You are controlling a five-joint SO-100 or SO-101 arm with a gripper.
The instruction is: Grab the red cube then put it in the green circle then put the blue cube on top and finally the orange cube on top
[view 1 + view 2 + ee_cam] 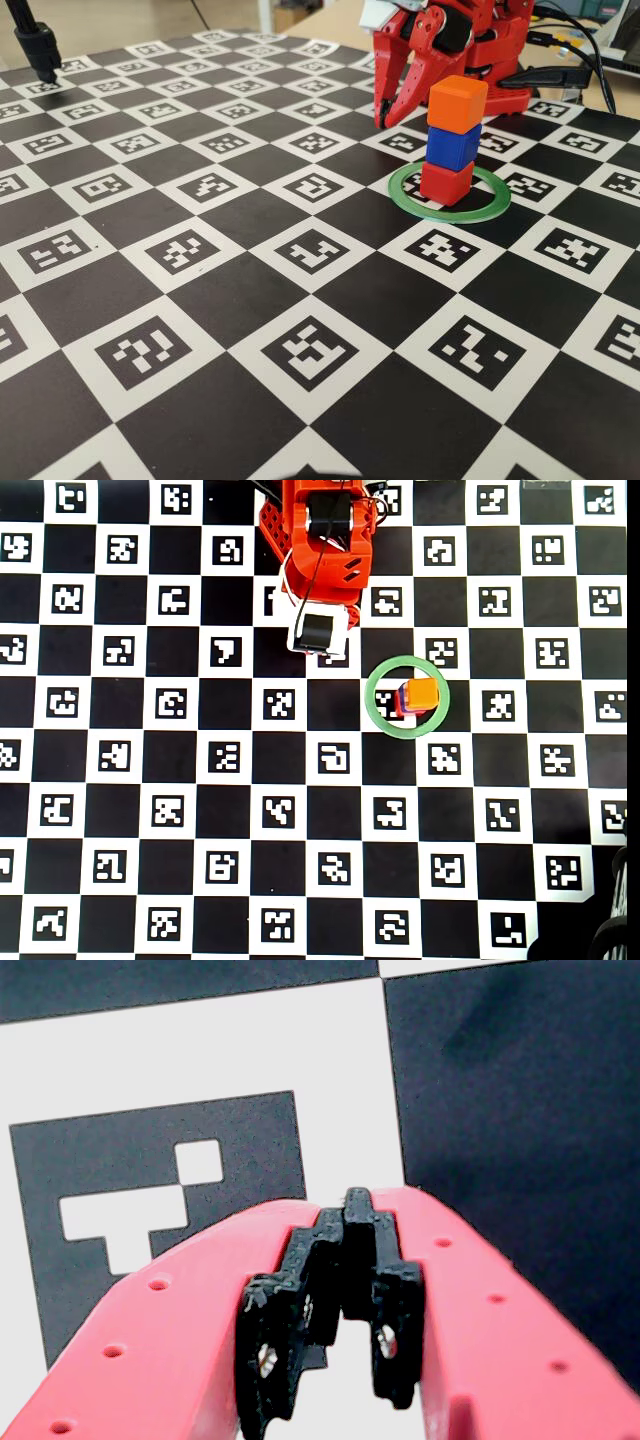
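A three-cube stack stands inside the green circle (450, 213): the red cube (446, 183) at the bottom, the blue cube (452, 146) on it, and the orange cube (458, 104) on top. From overhead, the orange cube (421, 692) covers most of the other two within the green circle (405, 661). In the fixed view my red gripper (385, 112) hangs point-down just behind and left of the stack, apart from it. In the wrist view the gripper (350, 1210) is shut with nothing in it, over a marker square.
The surface is a black-and-white checkerboard with printed markers. The arm's base (320, 530) sits at the top centre of the overhead view. A black post (38, 48) stands at the far left corner. Cables (585, 45) lie behind the arm at right.
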